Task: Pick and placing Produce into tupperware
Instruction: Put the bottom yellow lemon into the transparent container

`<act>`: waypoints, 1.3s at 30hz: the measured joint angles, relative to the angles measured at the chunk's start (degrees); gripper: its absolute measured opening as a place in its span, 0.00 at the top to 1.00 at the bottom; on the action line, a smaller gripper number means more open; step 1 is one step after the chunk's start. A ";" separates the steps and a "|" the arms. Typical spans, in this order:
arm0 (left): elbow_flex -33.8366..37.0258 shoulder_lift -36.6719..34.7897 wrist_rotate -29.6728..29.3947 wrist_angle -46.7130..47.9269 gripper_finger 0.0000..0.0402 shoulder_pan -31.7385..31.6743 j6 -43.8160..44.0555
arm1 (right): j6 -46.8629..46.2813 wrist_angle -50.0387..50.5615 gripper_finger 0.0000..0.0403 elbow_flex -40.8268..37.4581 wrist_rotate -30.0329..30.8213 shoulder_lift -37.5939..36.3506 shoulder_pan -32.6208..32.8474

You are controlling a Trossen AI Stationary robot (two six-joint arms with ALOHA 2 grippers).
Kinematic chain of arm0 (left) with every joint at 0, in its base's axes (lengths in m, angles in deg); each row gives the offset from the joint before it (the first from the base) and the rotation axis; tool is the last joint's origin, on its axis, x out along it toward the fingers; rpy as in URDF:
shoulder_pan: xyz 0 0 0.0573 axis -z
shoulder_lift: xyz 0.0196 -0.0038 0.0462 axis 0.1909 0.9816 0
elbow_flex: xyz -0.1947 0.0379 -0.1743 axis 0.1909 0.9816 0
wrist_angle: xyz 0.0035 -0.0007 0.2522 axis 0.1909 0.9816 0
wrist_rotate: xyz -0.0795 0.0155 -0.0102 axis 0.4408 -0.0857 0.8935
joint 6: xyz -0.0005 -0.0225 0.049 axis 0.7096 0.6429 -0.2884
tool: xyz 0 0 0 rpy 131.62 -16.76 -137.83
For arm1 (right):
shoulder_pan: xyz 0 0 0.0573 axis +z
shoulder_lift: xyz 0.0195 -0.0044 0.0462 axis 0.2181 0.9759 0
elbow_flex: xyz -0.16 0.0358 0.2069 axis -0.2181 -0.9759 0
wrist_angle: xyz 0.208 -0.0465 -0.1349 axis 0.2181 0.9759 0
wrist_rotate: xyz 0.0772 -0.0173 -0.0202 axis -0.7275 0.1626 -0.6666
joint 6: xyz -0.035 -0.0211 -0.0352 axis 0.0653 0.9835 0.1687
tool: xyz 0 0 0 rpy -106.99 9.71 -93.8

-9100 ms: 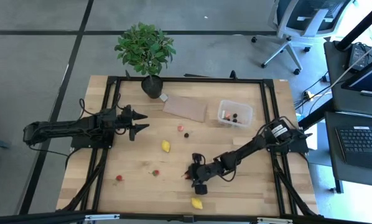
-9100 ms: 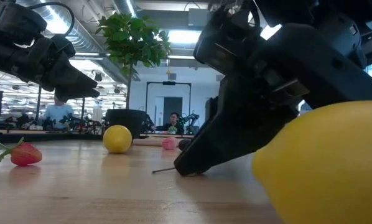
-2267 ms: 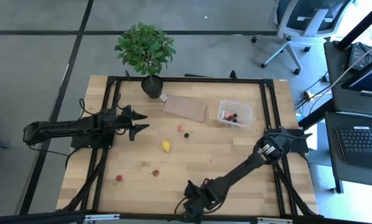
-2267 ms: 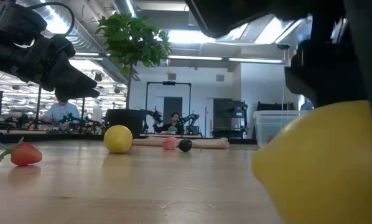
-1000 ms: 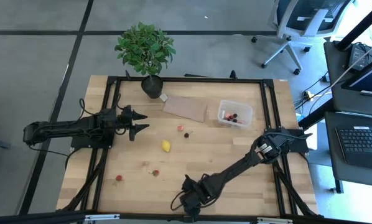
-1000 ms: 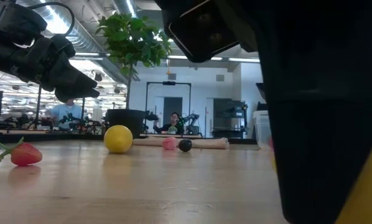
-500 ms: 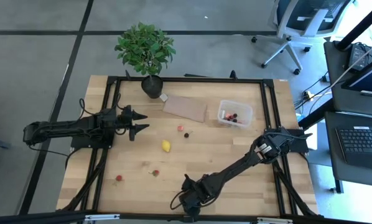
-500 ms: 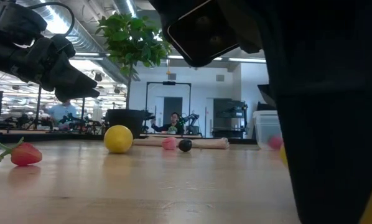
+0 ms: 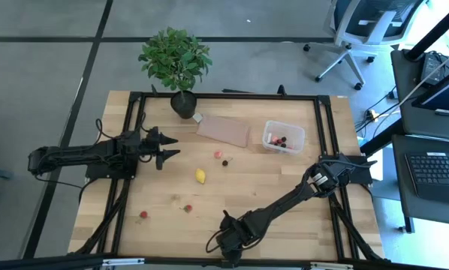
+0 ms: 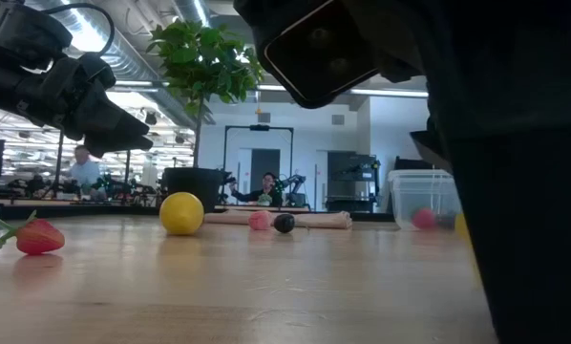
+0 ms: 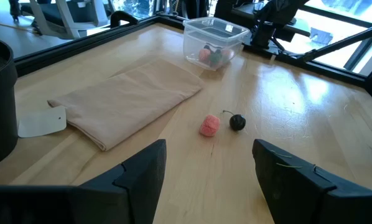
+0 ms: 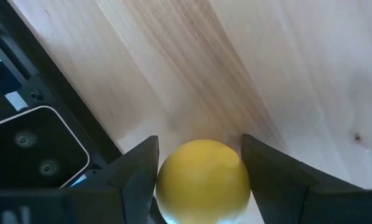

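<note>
Right gripper [image 12: 198,180] sits at the near table edge, low over the wood, jaws closed on a round yellow lemon-like fruit [image 12: 203,180] sitting between the fingers; right wrist view shows the fingers on either side of it, pressed against it, so clamped. In the high view that gripper [image 9: 226,246] hides the lemon entirely. To do this grab well: keep the lemon centred between the fingers, hold squarely across its widest part since it's round and will roll or squirt out, and mind the black frame rail right beside it at the edge. Then lift clear before swinging across. Further in, a small red strawberry [image 9: 143,214] and another red berry [image 9: 187,208] lie loose on the light wooden table [image 9: 284,180], then a second yellow lemon [image 9: 200,176] mid-table, a pink berry [image 9: 217,154] and dark cherry [image 9: 225,162] just beyond. Left gripper [image 9: 167,147] waits on the left side, raised, jaws wide and empty. At the far right is the clear plastic rectangular tub [image 9: 283,136] with a few berries already in it.
</note>
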 joint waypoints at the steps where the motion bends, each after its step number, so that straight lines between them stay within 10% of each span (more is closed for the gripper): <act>1: 0.00 0.00 0.00 -0.02 0.42 -0.01 0.00 | -0.15 0.00 0.43 0.00 -0.09 0.00 0.00; 30: 0.00 0.00 0.02 -0.02 0.42 -0.02 0.00 | -2.85 -0.66 0.43 -0.06 0.06 0.02 0.00; 39: 0.00 0.00 0.01 -0.02 0.42 -0.02 0.00 | -2.44 -0.10 0.27 1.69 0.16 0.30 0.11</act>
